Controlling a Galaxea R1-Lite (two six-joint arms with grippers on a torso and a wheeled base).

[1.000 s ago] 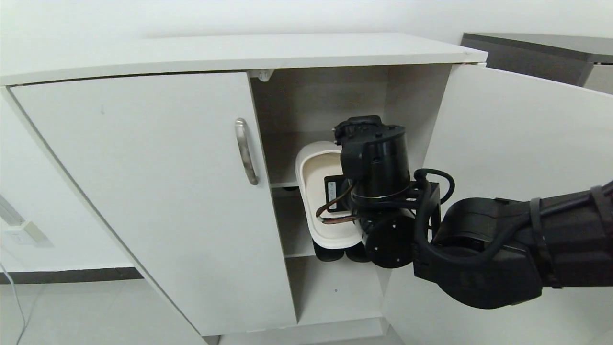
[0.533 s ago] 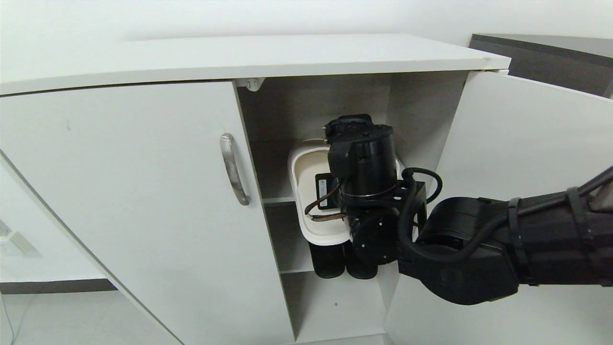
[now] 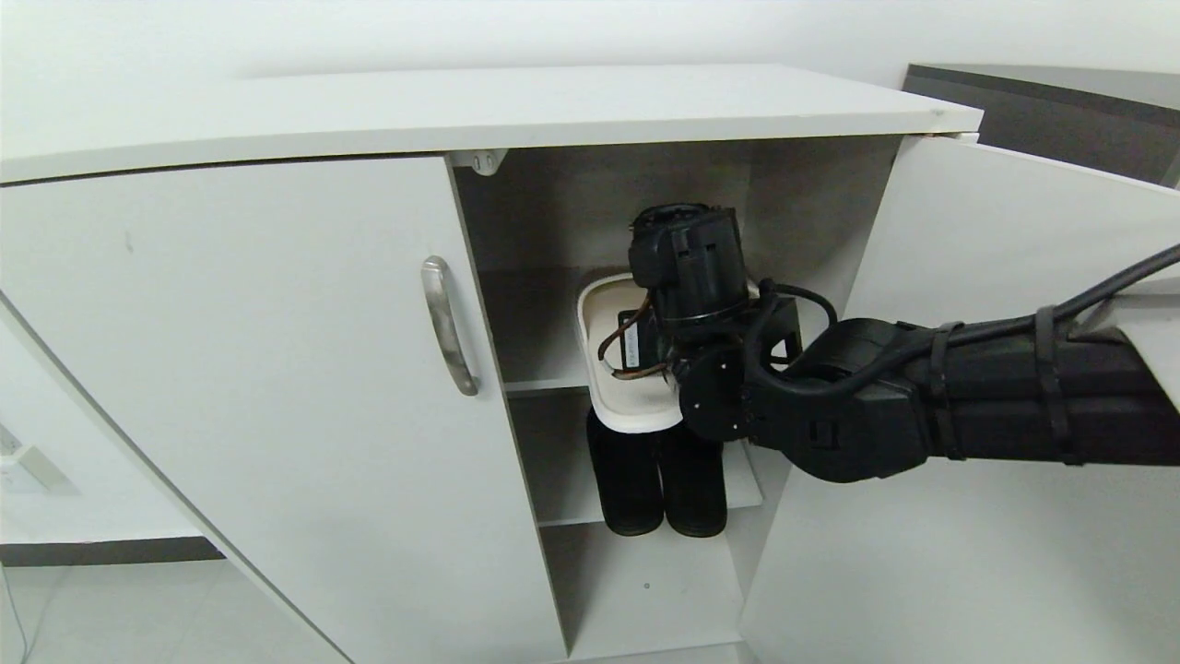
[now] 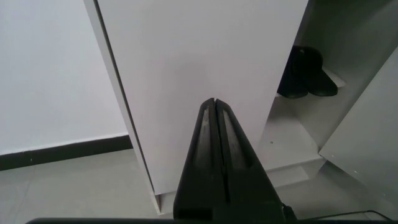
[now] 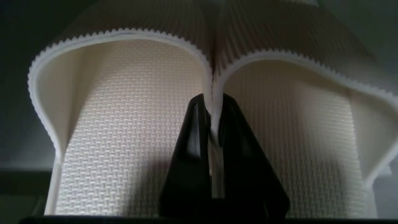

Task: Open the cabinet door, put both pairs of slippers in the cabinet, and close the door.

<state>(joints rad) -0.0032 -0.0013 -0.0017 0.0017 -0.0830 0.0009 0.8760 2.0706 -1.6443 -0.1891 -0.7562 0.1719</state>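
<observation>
Black left gripper (image 4: 214, 104): positioned outside the cabinet (image 3: 553, 101), in front of the closed left door (image 3: 258, 369). Its two fingers are pressed flat together with nothing between them.

Right arm (image 3: 922, 406): extends from outside the cabinet, across the face of the open right door (image 3: 996, 221), into the open right half. The right door is swung outward on the cabinet's right side.

Left door: shut, flush under the cabinet top. A metal handle (image 3: 449, 325) is mounted upright near the door's inner edge, just beside the opening.

Right gripper (image 5: 213, 106): inside the cabinet at the level of the upper shelf (image 3: 544, 383). The fingers are clamped on the white slippers (image 5: 124, 124), pinching the two adjoining inner walls of the pair, so both slippers hang side by side and touching from one grip.

White slippers, position: at the upper shelf of the cabinet, with the near ends projecting past the shelf's front edge. The wrist hides the contact area, so whether the soles rest on the shelf cannot be determined.

Black slippers (image 3: 654, 480): on the middle shelf (image 3: 747, 489) of the cabinet, directly below the white pair. The two lie side by side and touching, well apart from both grippers.

Cabinet bottom panel (image 3: 645, 572): below the middle shelf, white.
</observation>
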